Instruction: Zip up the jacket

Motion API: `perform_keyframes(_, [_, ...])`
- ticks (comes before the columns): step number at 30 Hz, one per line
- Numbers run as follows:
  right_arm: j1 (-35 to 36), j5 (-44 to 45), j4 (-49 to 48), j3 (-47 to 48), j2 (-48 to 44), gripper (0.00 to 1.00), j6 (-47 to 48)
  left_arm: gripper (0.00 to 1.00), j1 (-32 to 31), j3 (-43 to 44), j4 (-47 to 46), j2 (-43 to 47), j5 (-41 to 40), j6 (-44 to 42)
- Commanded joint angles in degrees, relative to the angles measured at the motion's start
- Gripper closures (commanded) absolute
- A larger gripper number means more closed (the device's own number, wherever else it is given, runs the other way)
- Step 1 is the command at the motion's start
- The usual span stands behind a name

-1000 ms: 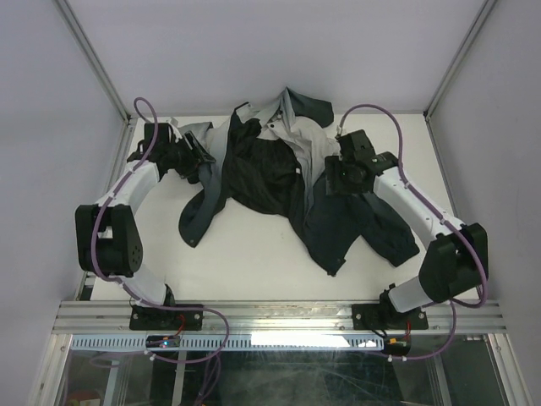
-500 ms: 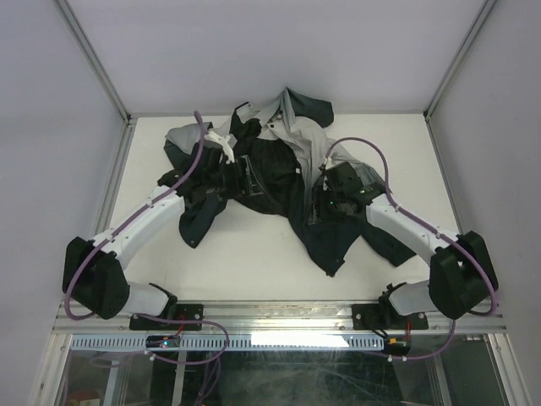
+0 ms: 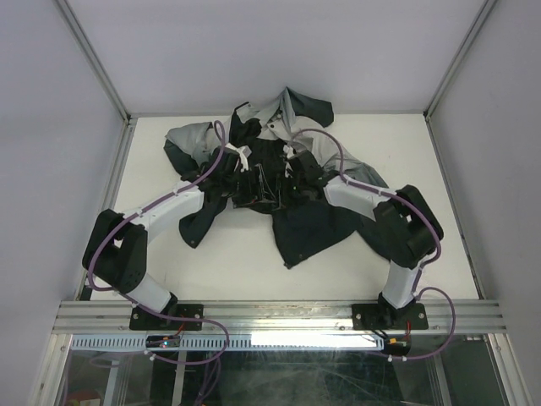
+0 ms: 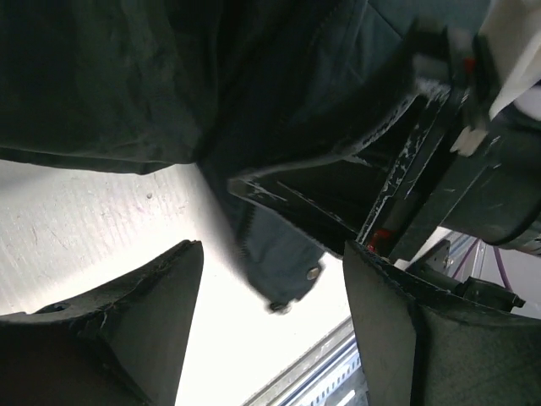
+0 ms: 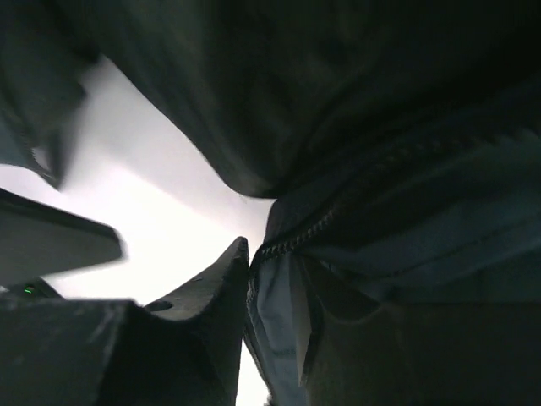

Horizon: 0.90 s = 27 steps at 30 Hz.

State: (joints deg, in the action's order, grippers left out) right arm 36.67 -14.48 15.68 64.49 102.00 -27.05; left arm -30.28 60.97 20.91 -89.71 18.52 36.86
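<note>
Folds crease the soft fabric jacket, pale grey fading to teal-black, heaped at the middle of the matte white surface. On the left gripper the jaws stand wide around its limp, snap-studded hem, holding nothing. On the right gripper the jaws pinch the toothed zipper edge.

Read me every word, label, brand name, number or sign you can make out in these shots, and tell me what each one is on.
No readable text in any view.
The jacket shows no logo or tag lettering.
The snap on its hem is too blurred to show any marking.
The left arm, the right arm and the table carry no legible lettering.
</note>
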Motion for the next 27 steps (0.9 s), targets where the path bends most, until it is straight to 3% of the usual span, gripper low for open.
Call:
perform_keyframes(1, [-0.16, -3.77, -6.93, 11.22, 2.56, 0.64, 0.87, 0.31, 0.23, -1.05, -4.61, 0.32, 0.95, 1.57])
perform_keyframes(3, [-0.40, -1.85, -3.07, 14.86, 2.91, 0.52, 2.11, 0.31, 0.24, -1.81, -5.26, 0.44, 0.61, 1.86])
perform_keyframes(7, [-0.57, 3.43, 2.75, 14.04, -1.14, 0.45, 4.18, 0.32, 0.22, -3.04, -5.50, -0.46, 0.49, 2.05])
perform_keyframes(16, [-0.58, 12.79, 6.95, -0.15, -15.62, 0.41, 4.33, 0.32, -0.74, -5.86, -5.88, -2.53, 4.01, 0.96])
perform_keyframes(22, [-0.57, 16.71, 7.92, -4.35, -19.20, 0.37, 3.59, 0.32, -3.42, -6.02, -5.87, -3.81, 5.75, -1.57])
perform_keyframes(27, [-0.41, 14.12, 6.44, -7.20, -20.49, 0.36, 3.14, 0.42, -4.12, -5.11, -6.27, -9.11, 7.74, -2.33])
